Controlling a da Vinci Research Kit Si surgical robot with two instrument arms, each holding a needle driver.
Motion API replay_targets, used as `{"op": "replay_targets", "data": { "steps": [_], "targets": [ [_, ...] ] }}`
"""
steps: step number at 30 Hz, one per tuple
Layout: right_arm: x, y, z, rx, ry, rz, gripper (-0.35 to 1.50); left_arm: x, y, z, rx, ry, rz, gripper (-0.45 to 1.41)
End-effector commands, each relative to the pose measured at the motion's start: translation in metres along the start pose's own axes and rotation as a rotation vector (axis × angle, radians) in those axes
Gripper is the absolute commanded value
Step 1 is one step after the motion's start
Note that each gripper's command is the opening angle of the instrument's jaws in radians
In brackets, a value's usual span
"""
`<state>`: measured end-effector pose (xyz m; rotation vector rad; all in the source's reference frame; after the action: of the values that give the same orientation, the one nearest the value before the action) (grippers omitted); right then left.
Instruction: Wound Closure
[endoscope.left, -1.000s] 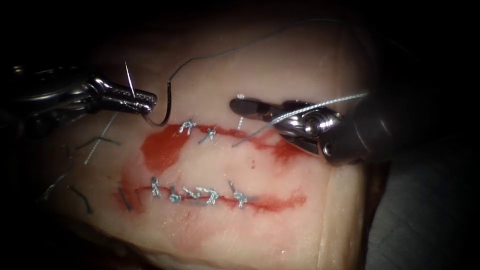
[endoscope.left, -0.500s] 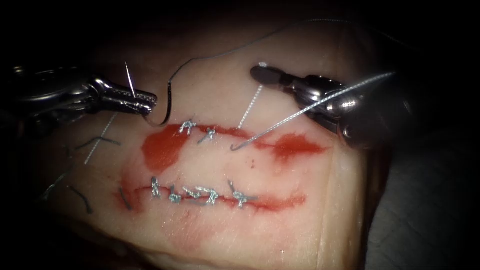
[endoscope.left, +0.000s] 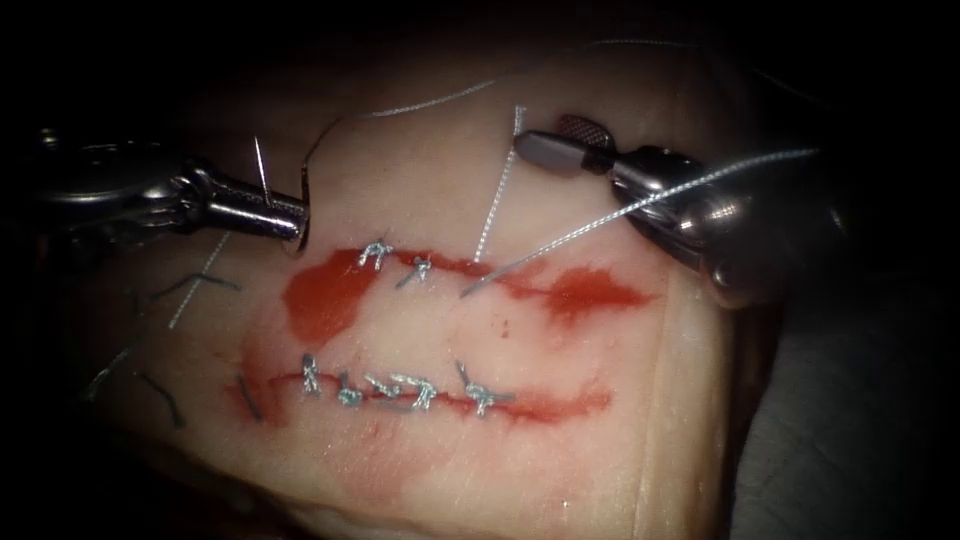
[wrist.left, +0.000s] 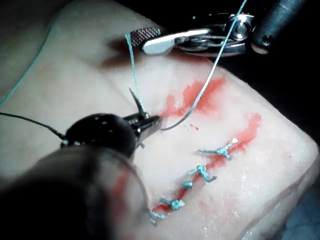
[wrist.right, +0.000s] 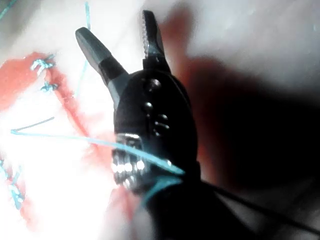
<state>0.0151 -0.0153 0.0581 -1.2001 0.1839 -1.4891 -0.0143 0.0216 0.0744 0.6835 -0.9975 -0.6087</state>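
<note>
I see the tissue (endoscope.left: 560, 440), a pale slab of pork belly, carrying two cuts that run across it. The upper cut (endoscope.left: 520, 275) has two stitches (endoscope.left: 395, 260) at its left end and stands unclosed to the right, with red fluid (endoscope.left: 325, 300) pooled at both ends. The lower cut (endoscope.left: 450, 395) has a row of stitches along it. The needle (endoscope.left: 308, 185), dark and curved, is clear of the tissue, clamped in my left pincer (endoscope.left: 295, 222) just left of the upper cut. The thread (endoscope.left: 495, 205) rises pale from that cut's middle toward the tissue's far edge; another strand (endoscope.left: 640, 205) drapes over my right pincer (endoscope.left: 545, 140), whose jaws stand apart, holding nothing.
</note>
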Motion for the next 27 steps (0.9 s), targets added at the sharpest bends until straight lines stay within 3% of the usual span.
{"op": "replay_targets", "data": {
  "steps": [1, 4, 5, 8, 9, 12, 13, 14, 15, 19, 23, 24, 26, 27],
  "targets": [
    [0.0012, 0.0006, -0.0005, -0.022, -0.014, 0.001, 1.38, 0.0005, 0.0009, 0.0006, -0.045, 0.072, 0.025, -0.45],
    [0.0025, 0.0009, -0.0032, -0.13, 0.045, -0.013, 1.4, 0.0031, 0.0036, 0.0003, -0.176, 0.335, 0.159, -0.45],
    [0.0025, 0.0009, -0.0032, -0.13, 0.045, -0.013, 1.4, 0.0031, 0.0036, 0.0003, -0.176, 0.335, 0.159, -0.45],
    [0.004, 0.0008, -0.0059, -0.171, 0.08, -0.035, 1.42, 0.0046, 0.0054, -0.0004, -0.277, 0.49, 0.243, -0.45],
    [0.0044, 0.0007, -0.0067, -0.18, 0.101, -0.043, 1.42, 0.005, 0.0058, -0.0006, -0.301, 0.532, 0.271, -0.37],
    [0.0049, 0.0005, -0.0092, -0.188, 0.183, -0.064, 1.42, 0.0063, 0.0067, -0.0012, -0.314, 0.659, 0.38, 0.24],
    [0.0049, 0.0005, -0.0098, -0.19, 0.204, -0.068, 1.42, 0.0066, 0.0069, -0.0012, -0.306, 0.679, 0.421, 0.53],
    [0.0046, 0.0004, -0.0113, -0.2, 0.234, -0.072, 1.4, 0.0068, 0.007, -0.0013, -0.241, 0.708, 0.537, 0.95],
    [0.0046, 0.0004, -0.0113, -0.2, 0.234, -0.072, 1.4, 0.0068, 0.007, -0.0013, -0.241, 0.708, 0.537, 0.95],
    [0.0042, 0.0004, -0.0137, -0.224, 0.255, -0.074, 1.37, 0.007, 0.006, -0.0013, -0.109, 0.736, 0.604, 1.03],
    [0.0042, 0.0004, -0.0147, -0.223, 0.291, -0.081, 1.37, 0.0071, 0.0042, -0.0012, -0.063, 0.738, 0.622, 1.08],
    [0.0042, 0.0004, -0.0149, -0.232, 0.298, -0.064, 1.33, 0.0062, 0.0035, -0.0013, -0.06, 0.721, 0.611, 0.96],
    [0.0044, 0.0004, -0.0156, -0.258, 0.314, -0.045, 1.26, 0.0046, 0.0031, -0.0014, -0.072, 0.666, 0.601, 0.91],
    [0.0047, 0.0004, -0.0165, -0.272, 0.325, -0.036, 1.26, 0.0024, 0.0027, -0.0014, -0.078, 0.576, 0.583, 0.91]
  ]
}}
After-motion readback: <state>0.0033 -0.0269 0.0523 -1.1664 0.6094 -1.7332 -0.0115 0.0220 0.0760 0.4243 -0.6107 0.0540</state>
